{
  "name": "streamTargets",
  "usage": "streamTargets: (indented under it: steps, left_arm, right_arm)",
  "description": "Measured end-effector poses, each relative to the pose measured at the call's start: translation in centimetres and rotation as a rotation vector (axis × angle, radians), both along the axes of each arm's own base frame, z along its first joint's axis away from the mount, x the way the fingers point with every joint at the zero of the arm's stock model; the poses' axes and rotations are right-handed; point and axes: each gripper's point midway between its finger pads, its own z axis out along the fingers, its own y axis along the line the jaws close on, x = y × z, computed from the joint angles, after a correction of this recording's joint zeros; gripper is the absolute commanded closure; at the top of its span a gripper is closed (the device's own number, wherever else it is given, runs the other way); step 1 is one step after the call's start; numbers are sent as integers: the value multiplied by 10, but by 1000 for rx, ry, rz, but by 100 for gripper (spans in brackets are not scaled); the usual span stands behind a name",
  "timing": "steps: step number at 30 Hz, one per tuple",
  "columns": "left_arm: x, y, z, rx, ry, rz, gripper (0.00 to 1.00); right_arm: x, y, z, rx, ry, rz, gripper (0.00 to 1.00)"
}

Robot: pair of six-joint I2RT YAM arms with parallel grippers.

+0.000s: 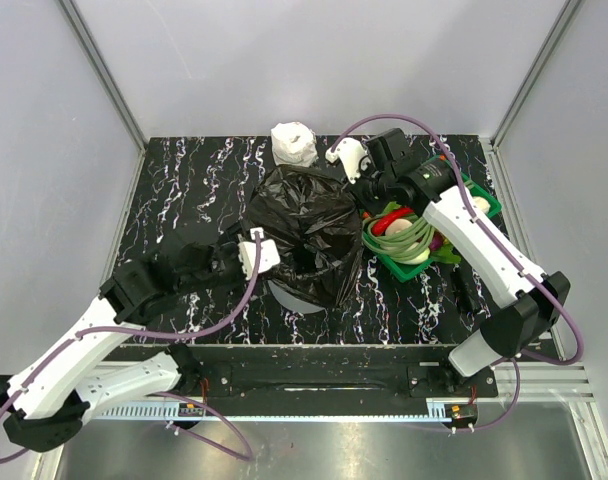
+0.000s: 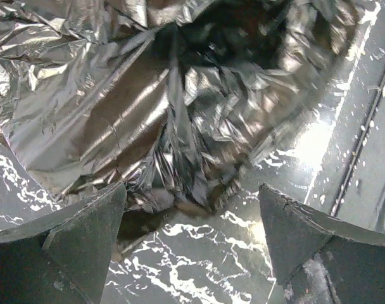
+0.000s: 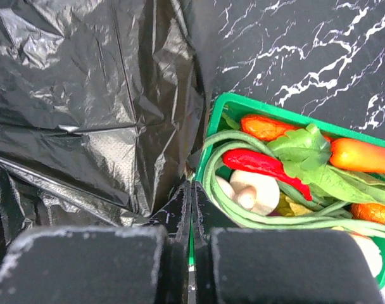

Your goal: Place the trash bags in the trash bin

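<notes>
A black trash bag lies crumpled over the trash bin, and only a light-grey strip of the bin shows beneath it at the front. My left gripper hovers at the bag's left side. Its fingers stand open, with bare table between them and the crinkled film just beyond the tips. My right gripper hovers between the bag's right edge and the basket. Its fingers are shut next to the film; whether any film is pinched does not show.
A green basket of vegetables stands right of the bag, its rim well below my right fingertips. A small white wrapped roll lies behind the bag. Walls enclose the black marbled table on three sides.
</notes>
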Motion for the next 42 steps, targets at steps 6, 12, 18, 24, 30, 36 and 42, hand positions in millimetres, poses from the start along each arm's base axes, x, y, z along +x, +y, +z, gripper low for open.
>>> streamTargets:
  steps: [6,12,18,24,30,36,42]
  left_arm:
    - [20,11,-10,-68,3,143,8]
    - [24,14,-9,-111,11,185,6]
    - [16,9,-7,-125,37,148,3]
    - [10,11,8,-132,23,123,1]
    - [9,14,22,-137,-8,111,1]
    - [7,17,24,-138,-25,106,1]
    - [5,23,5,-111,-4,121,1]
  right_arm:
    - [2,6,11,33,-13,15,100]
    - [3,9,6,29,1,19,100]
    - [3,9,5,28,3,19,100]
    - [4,7,4,20,4,14,100]
    - [9,2,2,-1,-2,-18,86]
    - [23,-15,17,-8,-45,-85,59]
    - [31,-23,40,16,-90,-99,51]
